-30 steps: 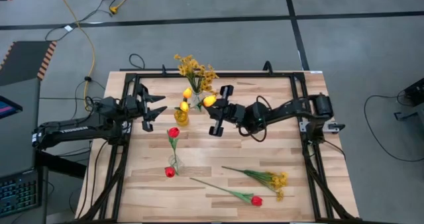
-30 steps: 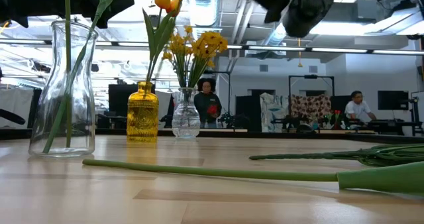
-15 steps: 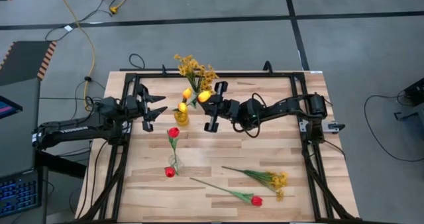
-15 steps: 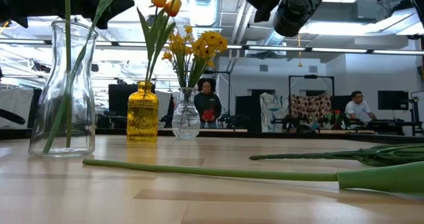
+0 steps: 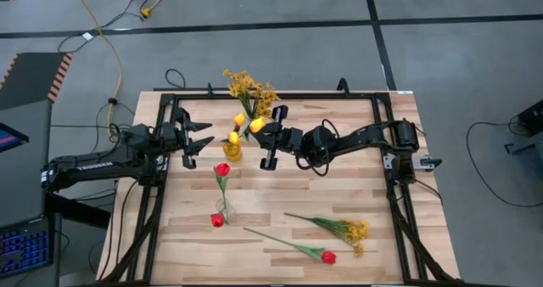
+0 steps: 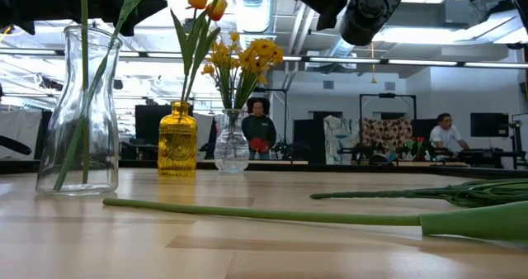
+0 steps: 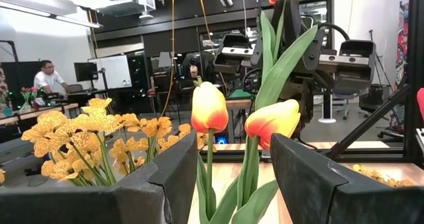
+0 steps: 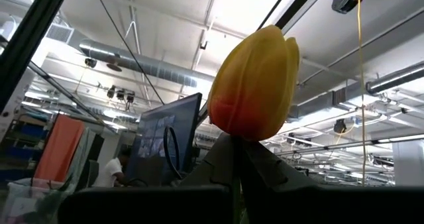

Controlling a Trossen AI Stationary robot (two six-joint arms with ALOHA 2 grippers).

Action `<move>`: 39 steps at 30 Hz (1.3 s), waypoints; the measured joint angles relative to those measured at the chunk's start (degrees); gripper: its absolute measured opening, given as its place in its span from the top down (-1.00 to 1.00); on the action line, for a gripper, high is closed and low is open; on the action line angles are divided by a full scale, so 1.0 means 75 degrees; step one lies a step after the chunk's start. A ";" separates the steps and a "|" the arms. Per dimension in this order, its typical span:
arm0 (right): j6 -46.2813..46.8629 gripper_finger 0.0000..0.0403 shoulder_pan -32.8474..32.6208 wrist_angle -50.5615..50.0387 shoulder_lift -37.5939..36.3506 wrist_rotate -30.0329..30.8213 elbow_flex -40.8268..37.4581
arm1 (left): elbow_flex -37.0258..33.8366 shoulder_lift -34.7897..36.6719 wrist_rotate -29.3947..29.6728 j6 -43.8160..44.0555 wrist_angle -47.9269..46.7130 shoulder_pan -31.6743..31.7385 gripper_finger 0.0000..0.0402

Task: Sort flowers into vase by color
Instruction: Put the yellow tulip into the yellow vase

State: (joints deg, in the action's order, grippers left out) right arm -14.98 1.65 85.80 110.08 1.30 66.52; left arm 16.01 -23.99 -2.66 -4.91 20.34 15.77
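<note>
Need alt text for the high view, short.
Overhead view of a wooden table: the right gripper, jaws shut on a yellow-orange tulip, holds it beside the amber vase, which holds other yellow-orange tulips. The left gripper waits open to the vase's left; a red tulip and a yellow spray lie on the table.

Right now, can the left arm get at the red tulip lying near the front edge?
Probably yes: the left pincer is open and empty, the red tulip lies in the open, but far across the table.
</note>
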 joint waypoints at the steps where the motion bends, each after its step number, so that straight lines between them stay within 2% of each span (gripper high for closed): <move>1: 0.0000 0.81 0.0003 0.0000 0.0000 0.0000 0.0000 | 0.0000 0.0000 0.0000 0.0000 0.0001 0.0000 0.11; 10: -0.0003 0.81 0.0006 -0.0026 0.0019 -0.0011 0.0002 | 0.0000 0.0000 0.0003 0.0000 0.0017 0.0000 0.11; 18: 0.0009 0.81 0.0009 -0.0032 0.0740 -0.0012 0.0738 | 0.0000 0.0000 0.0000 0.0006 0.0014 -0.0003 0.11; 25: -0.0009 0.81 0.0009 -0.0020 0.0746 -0.0006 0.0764 | 0.0000 -0.0003 -0.0004 -0.0026 -0.0032 -0.0003 0.11; 39: -0.0002 0.75 0.0192 -0.1880 0.0746 0.0431 0.0764 | 0.0000 -0.0003 0.0003 -0.0017 -0.0032 -0.0003 0.11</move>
State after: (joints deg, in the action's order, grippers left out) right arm -15.00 3.09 71.70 115.68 4.54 72.25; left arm 16.01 -24.01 -2.63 -5.04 20.10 15.75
